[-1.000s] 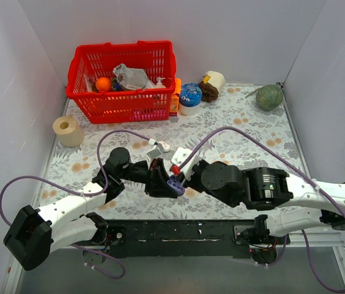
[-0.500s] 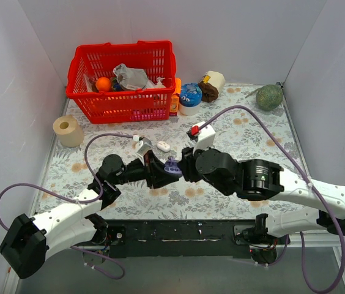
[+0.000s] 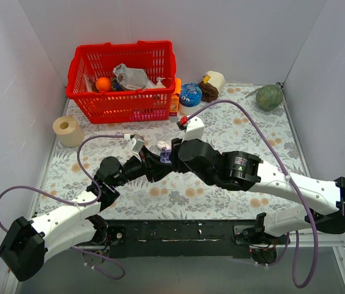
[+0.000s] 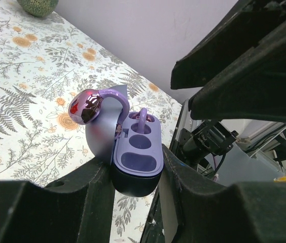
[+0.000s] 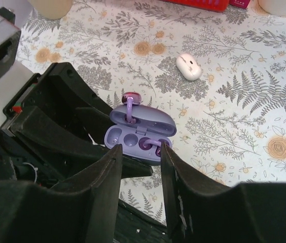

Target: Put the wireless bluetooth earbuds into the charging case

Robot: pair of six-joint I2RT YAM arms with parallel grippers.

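Our left pincer [image 4: 133, 174] had carried the charging case [image 4: 138, 152] farther out, pinching it; our right pincer [image 5: 140, 152] was spread. We needed to push the earbud [image 4: 86, 108] in softly.

I'm working in a robot test booth, I'd say a lab: plain white panels [image 3: 233, 37] box in a floral-covered counter [image 3: 246, 92] holding a red basket [image 3: 120, 104] of assorted props.
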